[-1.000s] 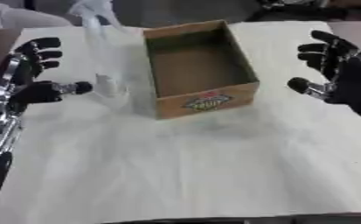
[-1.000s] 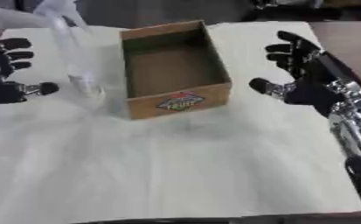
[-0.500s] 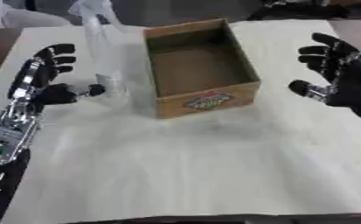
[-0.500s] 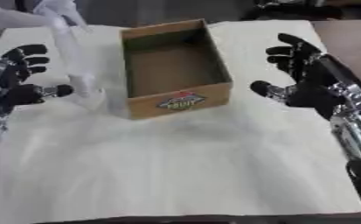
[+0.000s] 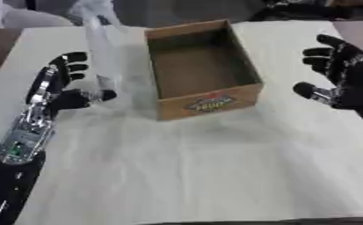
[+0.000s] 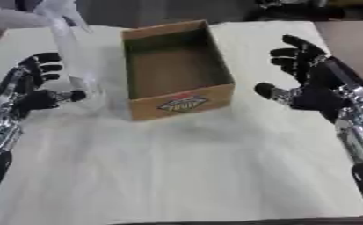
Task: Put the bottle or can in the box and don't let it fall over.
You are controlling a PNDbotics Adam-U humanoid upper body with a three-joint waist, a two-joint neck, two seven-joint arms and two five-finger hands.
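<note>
both hands [image 5: 61, 90] [image 6: 311, 83] flank box [image 5: 203, 70]

Soft, even indoor light, faint shadow beside the box [image 5: 203, 74], whole picture slightly blurred, grainy

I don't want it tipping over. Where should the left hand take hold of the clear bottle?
Probably round the lower body of the clear bottle, coming from its left. It stands upright, tall and narrow, with the box close on its right; the left hand is open beside it already.
</note>
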